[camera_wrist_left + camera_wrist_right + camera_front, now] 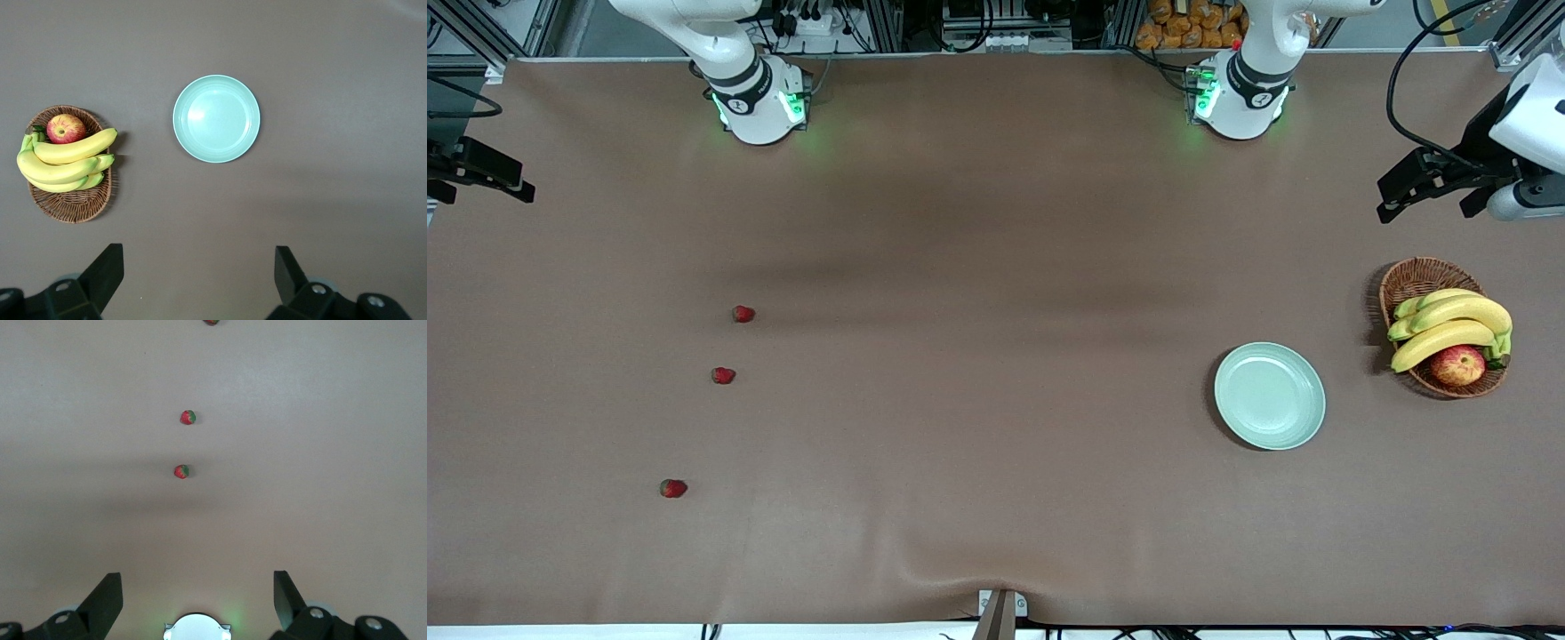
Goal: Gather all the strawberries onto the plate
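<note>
Strawberries, three tiny red (743,314) (723,376) (673,488), on brown tabletop (978,356); round mint-green plate (1269,396) at their three o'clock. Left gripper (199,280), right gripper (198,600): wide open, empty.

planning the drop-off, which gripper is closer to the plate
Left. The left gripper hangs open above the table's edge by the basket, close to the plate. The right gripper waits open at the other end.
</note>
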